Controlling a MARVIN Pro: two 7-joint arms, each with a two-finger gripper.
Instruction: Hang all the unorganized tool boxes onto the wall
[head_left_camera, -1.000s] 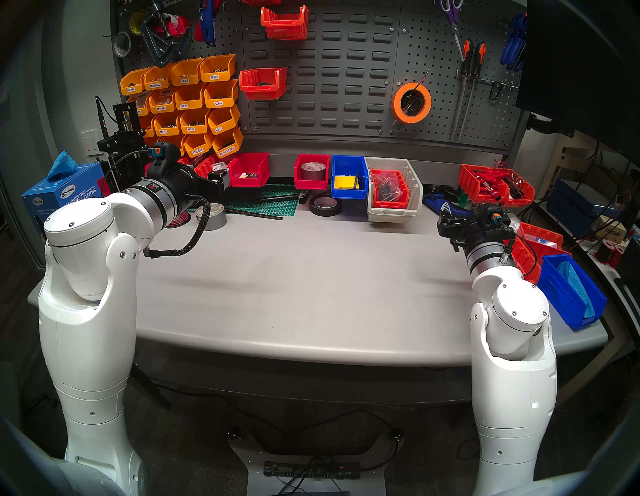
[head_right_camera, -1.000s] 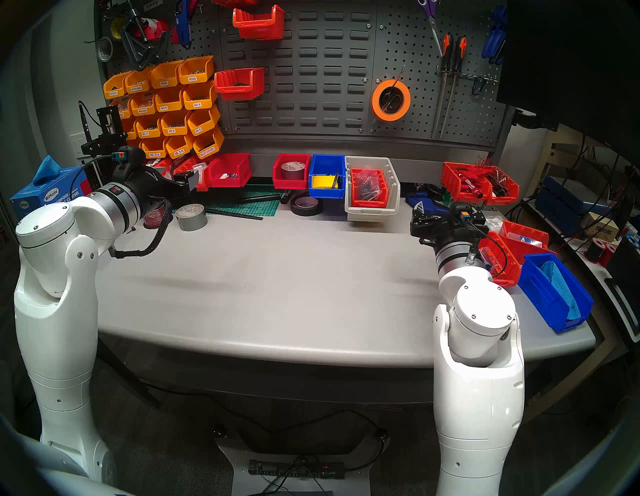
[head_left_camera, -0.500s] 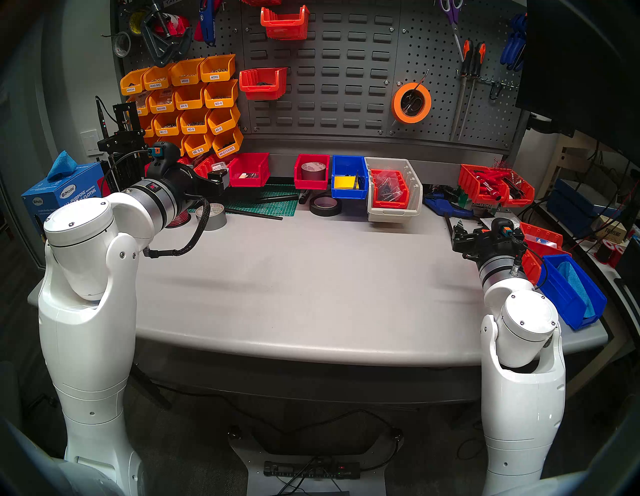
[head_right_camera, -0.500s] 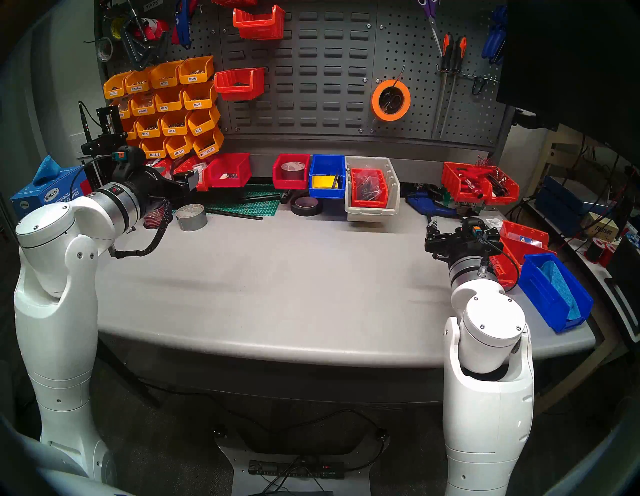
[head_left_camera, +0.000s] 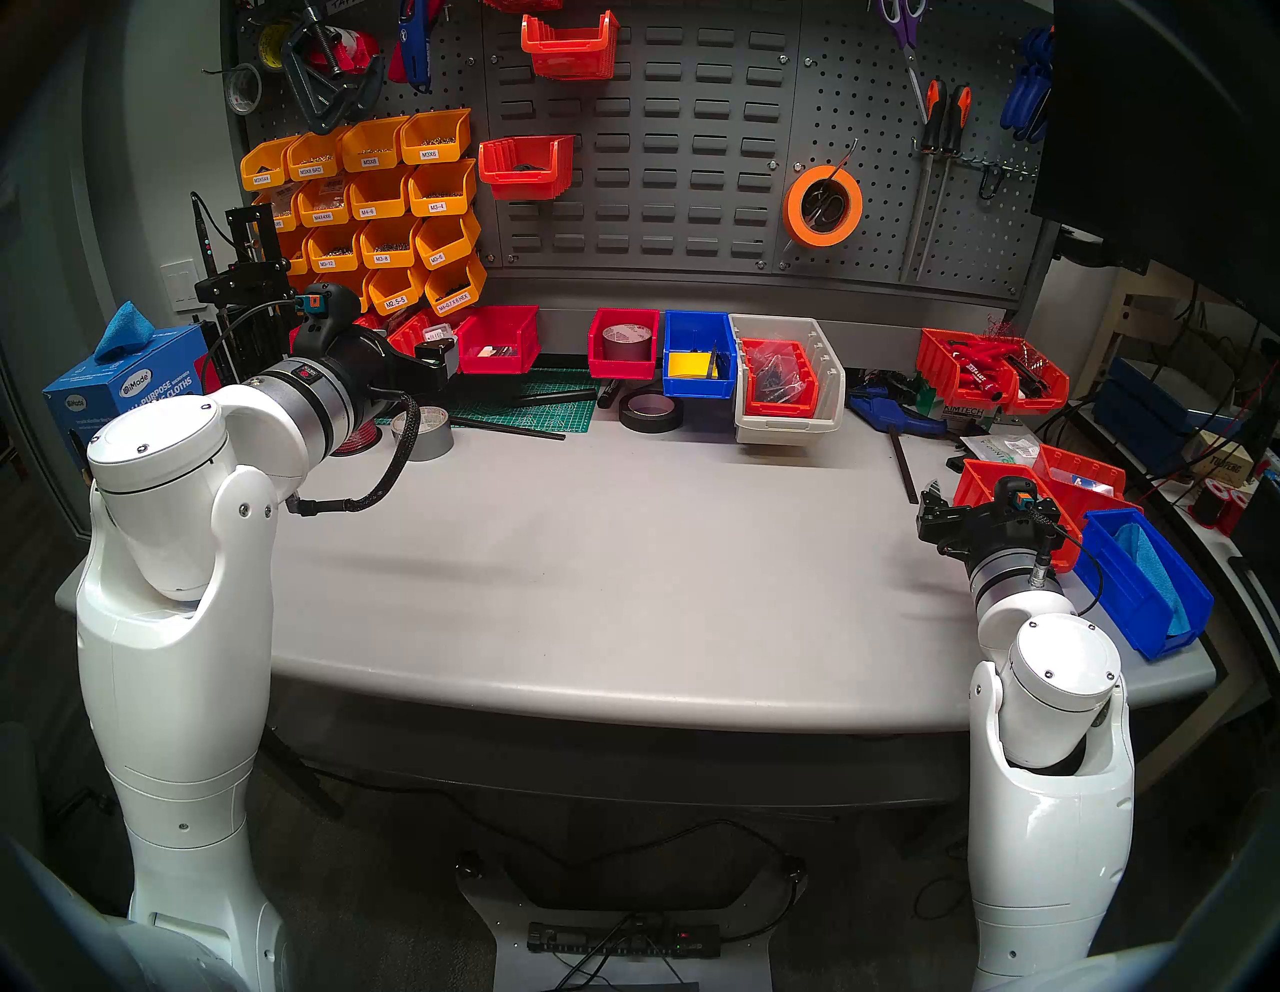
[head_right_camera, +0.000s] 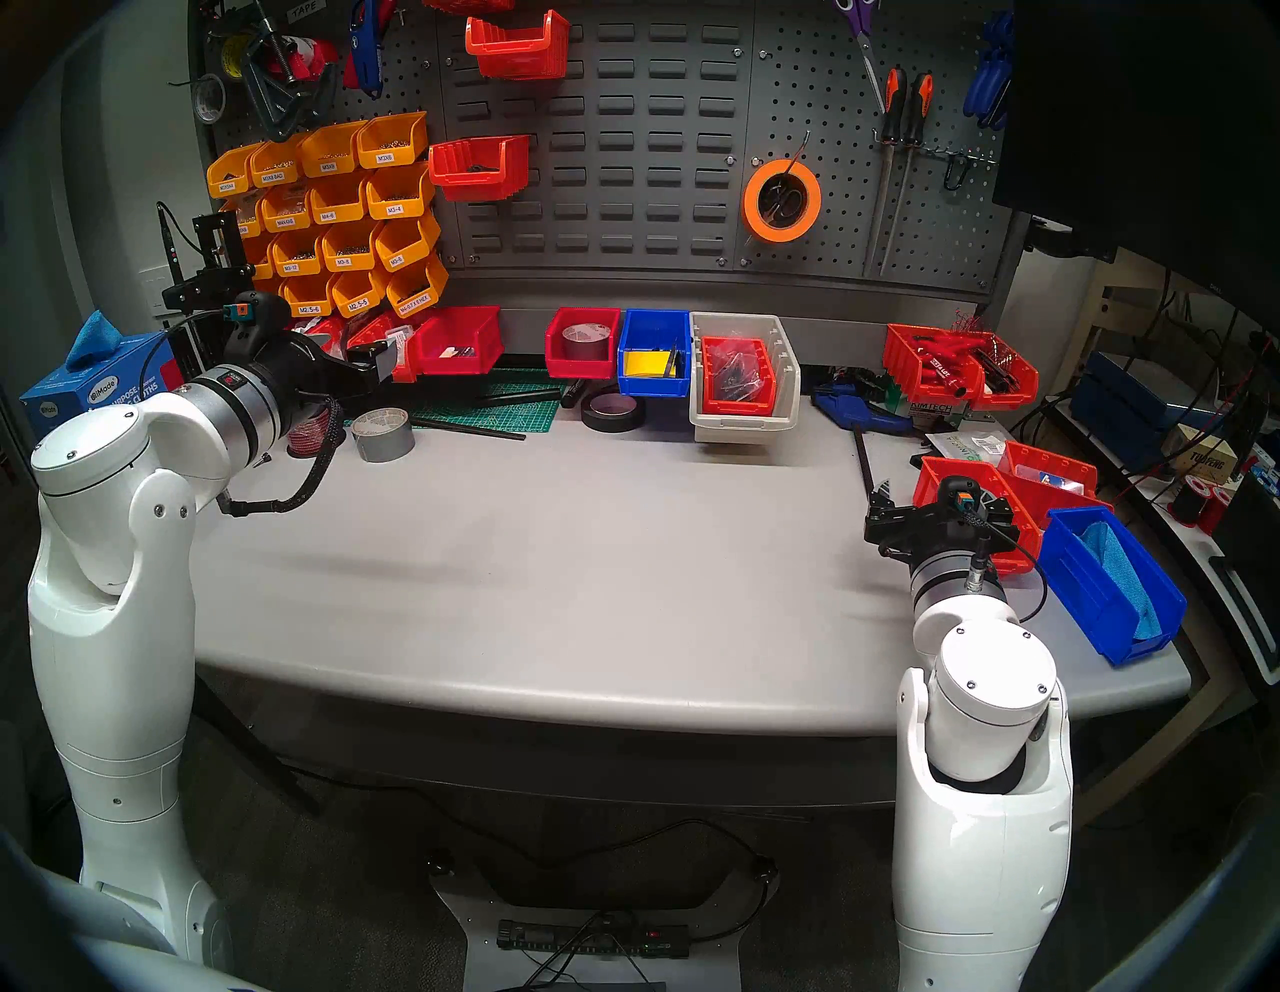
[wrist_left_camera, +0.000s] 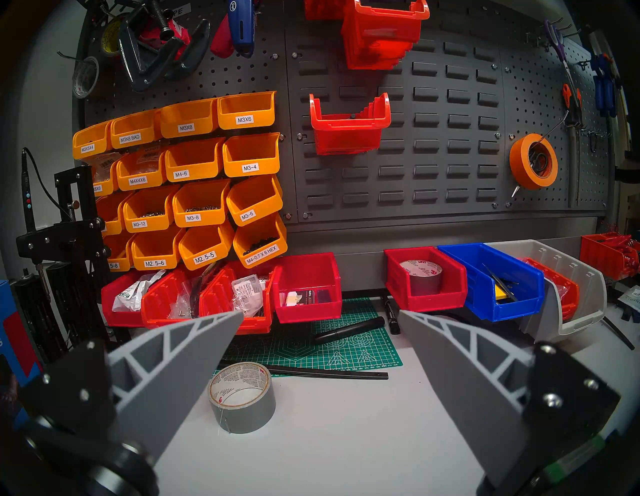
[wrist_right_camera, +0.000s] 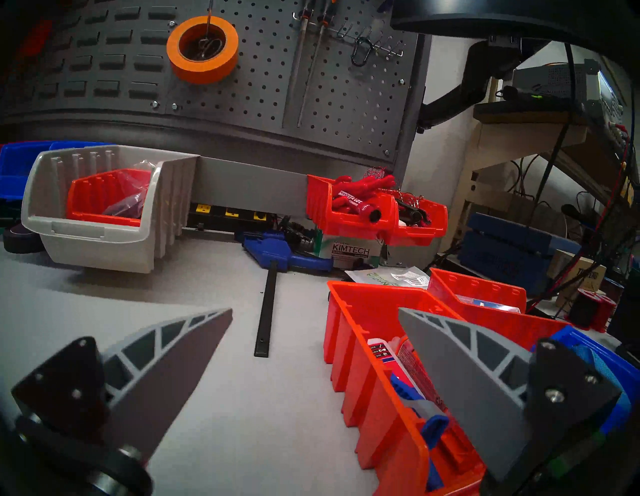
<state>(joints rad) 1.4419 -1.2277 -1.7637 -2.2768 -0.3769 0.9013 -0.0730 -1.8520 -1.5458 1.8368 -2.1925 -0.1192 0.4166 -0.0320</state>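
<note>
now: three orange-red ribbed bins (head_left_camera: 526, 166) hung on louvred wall panel (head_left_camera: 692, 173); left gripper (wrist_left_camera: 320, 315) fingers apart, empty; right gripper (wrist_right_camera: 315, 313) fingers apart, empty, beside orange-red ribbed bin (wrist_right_camera: 377, 363) on bench.

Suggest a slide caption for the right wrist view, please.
Open right gripper over the grey table, its right finger above an orange-red ribbed bin; louvred wall panel behind.

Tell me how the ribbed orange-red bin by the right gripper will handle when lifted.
The orange-red bin looks like rigid plastic, so it should keep its shape. Its ribbed side probably gives some grip. A tube and a blue-handled tool lie loose at its near end, so it may tilt that way and the contents could slide.
</note>
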